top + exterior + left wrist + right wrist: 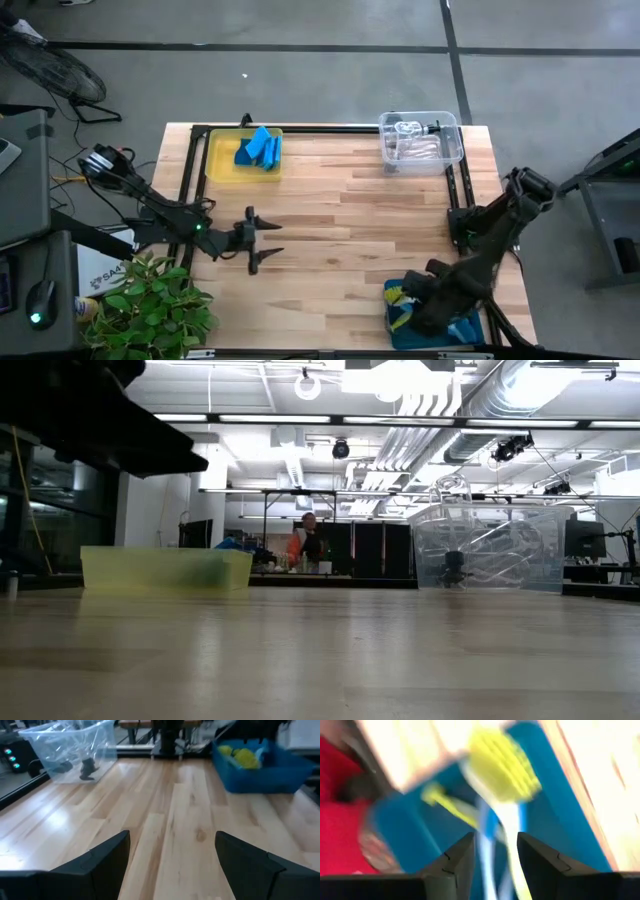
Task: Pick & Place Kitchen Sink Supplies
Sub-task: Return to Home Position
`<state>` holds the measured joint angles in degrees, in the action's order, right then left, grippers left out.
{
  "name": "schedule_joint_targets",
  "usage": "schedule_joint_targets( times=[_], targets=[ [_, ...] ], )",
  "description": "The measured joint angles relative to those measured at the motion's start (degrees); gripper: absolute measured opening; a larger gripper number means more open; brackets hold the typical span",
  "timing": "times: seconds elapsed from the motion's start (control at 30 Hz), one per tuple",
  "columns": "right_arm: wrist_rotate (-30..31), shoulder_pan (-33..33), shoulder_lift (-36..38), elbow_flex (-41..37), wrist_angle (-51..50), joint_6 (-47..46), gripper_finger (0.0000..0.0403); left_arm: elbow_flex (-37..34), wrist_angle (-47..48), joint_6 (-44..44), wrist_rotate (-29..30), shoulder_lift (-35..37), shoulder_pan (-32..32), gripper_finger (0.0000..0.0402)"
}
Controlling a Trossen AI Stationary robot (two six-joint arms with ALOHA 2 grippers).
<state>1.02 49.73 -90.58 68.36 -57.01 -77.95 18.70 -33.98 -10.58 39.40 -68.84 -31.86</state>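
1. Wooden planks make up the surface (340, 220), on which three bins are set well apart.
2. Blue sponges (260, 150) are piled in the yellow bin (218, 170), which is placed at the top left of the high view.
3. Clear bottles (412, 140) with black tops are kept in the clear bin (452, 152), at the top right of that view.
4. A dish brush (502, 767) with a yellow-green head is held in the blue bin (280, 770), at the bottom right of the high view.
5. The left arm (150, 210) is stretched over the left middle of the surface. The left jaws are released and spread wide, and only bare wood is seen between them.
6. The right arm (490, 240) is bent down over the blue bin. The right jaws are released with a narrow gap, and the brush is seen blurred beyond them.
7. A leafy plant (150, 305) is set at the bottom left of the high view, beside the left arm.
8. A person (305, 542) is seen far off in the room.
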Motion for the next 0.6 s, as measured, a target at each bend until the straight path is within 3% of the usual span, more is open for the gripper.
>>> schedule_joint_targets(
  times=[0.2,0.43,0.5,0.6],
  targets=[
    [26.49,7.19,8.31,0.02,6.27,6.63,0.0142,-9.29,-12.57,0.70,0.22,4.61,0.03,0.0287],
    [57.49,15.28,14.09,0.04,5.44,18.28,0.0141,-17.54,-27.39,6.01,-1.22,10.14,0.03,0.0287],
    [63.68,15.85,14.34,0.04,2.73,17.66,0.0140,-17.87,-27.37,7.34,-1.52,11.58,0.36,0.0287],
    [65.69,15.50,14.47,0.01,-1.81,15.89,0.0142,-17.88,-26.56,9.05,-5.93,12.78,3.46,0.0287]
  ],
)
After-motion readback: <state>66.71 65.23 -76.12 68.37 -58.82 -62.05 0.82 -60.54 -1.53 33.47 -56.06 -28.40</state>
